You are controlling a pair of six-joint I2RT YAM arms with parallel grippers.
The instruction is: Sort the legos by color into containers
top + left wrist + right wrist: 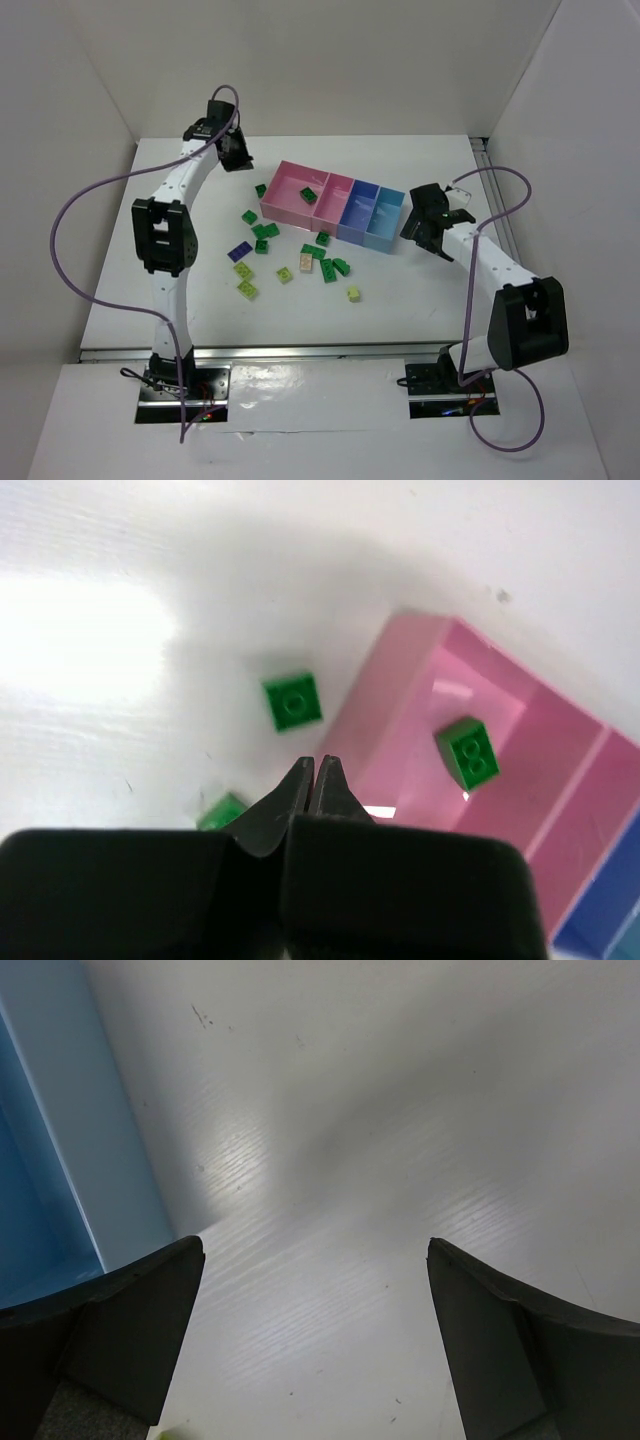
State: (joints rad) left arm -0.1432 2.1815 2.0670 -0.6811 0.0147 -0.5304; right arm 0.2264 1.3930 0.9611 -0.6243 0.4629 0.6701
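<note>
1. At the near edge the two arms are bolted side by side to the table (400,320). The left arm (165,240) and right arm (500,290) reach away from there.
2. Most of the legos (300,260) lie loose on the table between the arms, on the near side of the bins. Nearest are a single yellow-green brick (353,294) toward the right and a yellow-green pair (245,280) toward the left.
3. A little farther, the purple brick (239,252) lies at the left and the beige brick (306,262) in the middle. Several dark green bricks (328,268) are clustered near the beige one, and more sit farther left.
4. The right gripper (315,1245) has its jaws spread wide with nothing between them. Bare table lies below it, and the light blue bin (90,1140) is just to its left.
5. The containers (372,215) form one joined row, slanting from far left to nearer right: large pink bin (288,190), narrower pink bin (335,205), blue bin (357,210), then the light blue one.
6. One green brick (467,752) lies inside the large pink bin.
7. A stray green brick (292,702) rests on the table just beside that bin's left wall, not touching it.
8. Farthest is the left gripper (315,772), above the table near that stray brick and the large pink bin's corner. Its fingers are pressed together and hold nothing.
</note>
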